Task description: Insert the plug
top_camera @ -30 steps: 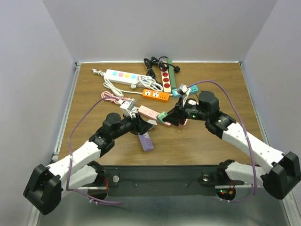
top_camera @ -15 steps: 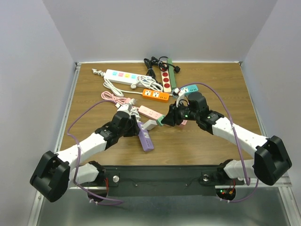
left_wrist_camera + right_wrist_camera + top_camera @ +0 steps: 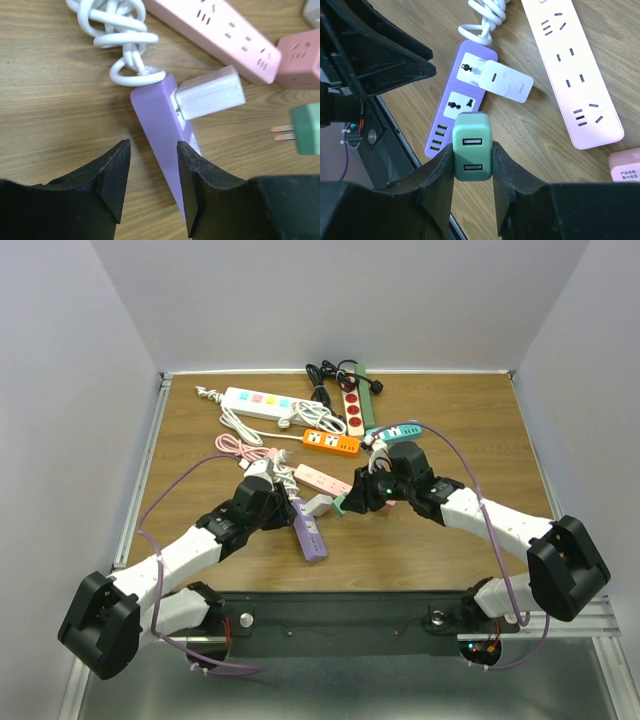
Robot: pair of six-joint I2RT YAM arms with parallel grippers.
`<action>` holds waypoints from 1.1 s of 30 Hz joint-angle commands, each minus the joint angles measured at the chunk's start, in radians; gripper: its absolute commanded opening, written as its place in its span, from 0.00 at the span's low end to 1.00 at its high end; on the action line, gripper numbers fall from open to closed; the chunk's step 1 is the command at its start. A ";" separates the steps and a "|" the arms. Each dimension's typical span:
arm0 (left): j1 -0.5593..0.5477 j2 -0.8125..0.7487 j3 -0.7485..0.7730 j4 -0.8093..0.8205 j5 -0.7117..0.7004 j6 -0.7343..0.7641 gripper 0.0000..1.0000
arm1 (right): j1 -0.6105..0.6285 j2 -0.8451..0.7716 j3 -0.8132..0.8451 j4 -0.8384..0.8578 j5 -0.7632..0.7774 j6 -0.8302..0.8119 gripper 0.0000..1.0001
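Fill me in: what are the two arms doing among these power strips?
The right gripper holds a green charger plug above the purple power strip, near its free socket. The left gripper hangs open over that strip. A white adapter already sits in the strip's end socket. The green charger plug is not yet inserted.

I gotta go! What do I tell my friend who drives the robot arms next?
Left gripper: open, over the purple power strip, gripping nothing.
Right gripper: shut on the green plug, above the strip.
Done: plug picked up; a white adapter fills one socket.
Left to do: probably steady the strip, then push the green plug into the free socket.
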 commanded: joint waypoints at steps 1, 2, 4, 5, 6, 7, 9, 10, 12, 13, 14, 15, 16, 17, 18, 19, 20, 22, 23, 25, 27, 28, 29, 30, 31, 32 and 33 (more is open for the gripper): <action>0.000 -0.065 0.003 0.024 -0.019 -0.047 0.53 | 0.013 0.004 -0.003 0.047 0.020 0.013 0.00; 0.000 -0.072 -0.001 0.027 -0.016 -0.053 0.53 | 0.015 0.007 -0.003 0.047 0.018 0.015 0.00; -0.001 -0.076 -0.007 0.030 -0.010 -0.056 0.53 | 0.019 0.009 -0.005 0.047 0.021 0.016 0.00; 0.000 -0.054 -0.009 0.030 -0.001 -0.056 0.53 | 0.019 0.013 -0.005 0.047 0.024 0.016 0.00; -0.001 -0.040 -0.009 0.030 0.005 -0.053 0.53 | 0.022 0.013 -0.005 0.047 0.023 0.016 0.00; -0.001 -0.025 -0.011 0.036 0.011 -0.053 0.53 | 0.022 0.016 -0.008 0.047 0.026 0.016 0.00; -0.004 0.004 -0.014 0.065 0.028 -0.055 0.53 | 0.025 0.018 -0.008 0.047 0.026 0.016 0.00; -0.007 0.010 -0.015 0.080 0.030 -0.056 0.53 | 0.028 0.016 -0.009 0.047 0.032 0.016 0.00; -0.010 0.016 -0.012 0.091 0.031 -0.058 0.53 | 0.030 0.019 -0.012 0.047 0.035 0.019 0.01; -0.012 0.018 -0.009 0.093 0.031 -0.058 0.53 | 0.032 0.021 -0.015 0.047 0.036 0.021 0.00; -0.012 0.018 -0.004 0.094 0.028 -0.058 0.53 | 0.033 0.024 -0.020 0.047 0.036 0.024 0.00; -0.012 0.023 -0.001 0.094 0.028 -0.056 0.53 | 0.038 0.027 -0.020 0.047 0.036 0.025 0.00; -0.013 0.024 0.000 0.094 0.028 -0.056 0.53 | 0.041 0.032 -0.022 0.047 0.039 0.027 0.00; -0.013 0.027 0.003 0.094 0.028 -0.053 0.53 | 0.047 0.033 -0.022 0.048 0.042 0.031 0.00; -0.013 0.035 0.003 0.094 0.028 -0.053 0.53 | 0.050 0.036 -0.020 0.051 0.046 0.035 0.00; -0.013 0.039 0.003 0.097 0.030 -0.053 0.53 | 0.062 0.038 -0.022 0.053 0.050 0.038 0.00; -0.015 0.046 -0.001 0.100 0.033 -0.055 0.53 | 0.065 0.042 -0.025 0.056 0.059 0.050 0.01; -0.018 0.053 -0.004 0.105 0.038 -0.058 0.53 | 0.071 0.045 -0.031 0.071 0.067 0.070 0.00; -0.020 0.056 -0.011 0.114 0.038 -0.059 0.53 | 0.071 0.047 -0.034 0.077 0.073 0.076 0.00; -0.021 0.064 -0.017 0.127 0.038 -0.062 0.53 | 0.074 0.051 -0.051 0.105 0.081 0.102 0.00; -0.023 0.073 -0.026 0.139 0.038 -0.062 0.54 | 0.076 0.059 -0.060 0.137 0.084 0.128 0.01; -0.024 0.076 -0.027 0.143 0.038 -0.061 0.54 | 0.079 0.062 -0.068 0.148 0.085 0.137 0.00; -0.026 0.081 -0.030 0.154 0.038 -0.062 0.54 | 0.084 0.070 -0.074 0.167 0.089 0.151 0.00; -0.026 0.084 -0.031 0.154 0.038 -0.062 0.54 | 0.084 0.070 -0.074 0.178 0.092 0.157 0.00; -0.026 0.087 -0.032 0.154 0.038 -0.062 0.54 | 0.085 0.074 -0.078 0.191 0.093 0.165 0.00; -0.027 0.087 -0.032 0.154 0.038 -0.061 0.54 | 0.087 0.078 -0.086 0.201 0.098 0.170 0.00; -0.027 0.092 -0.035 0.153 0.038 -0.061 0.53 | 0.087 0.079 -0.089 0.212 0.102 0.183 0.00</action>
